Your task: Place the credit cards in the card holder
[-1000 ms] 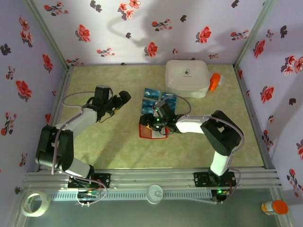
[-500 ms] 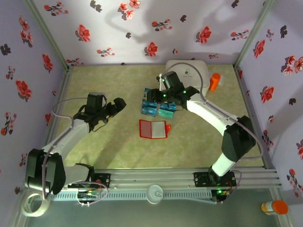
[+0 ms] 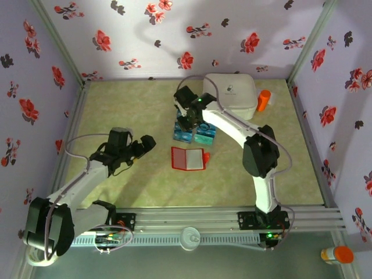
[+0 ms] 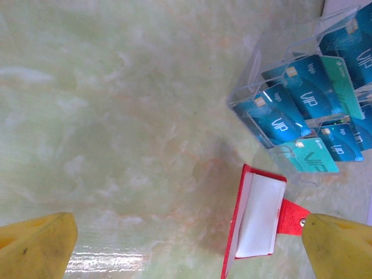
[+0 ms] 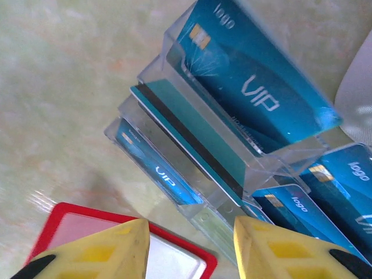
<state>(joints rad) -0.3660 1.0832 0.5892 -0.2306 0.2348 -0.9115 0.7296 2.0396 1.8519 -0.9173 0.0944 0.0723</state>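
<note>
Nothing loaded yet: credit cards [image 3: 195, 131] sit in clear rack [image 5: 187, 187], card holder [image 3: 188, 158] lies open, looks empty. Right gripper [image 5: 189, 247] above rack, part-spread, empty; left gripper [image 4: 186, 250] wide, empty.

**A:** Your tabletop [image 4: 104, 116] looked like pale green marbled laminate, smooth, with a glossy glare patch.

**B:** Your credit cards [image 5: 256, 93] were glossy plastic, and you had them in a clear, hard plastic rack [image 5: 200, 216].

**A:** Your card holder [image 4: 256, 218] had a smooth bright red cover and a matt white inside.

**B:** On your right gripper [image 5: 189, 232] the pads [image 5: 273, 250] looked like matt yellow plastic. Your near rail [image 3: 186, 218] was brushed metal.
</note>
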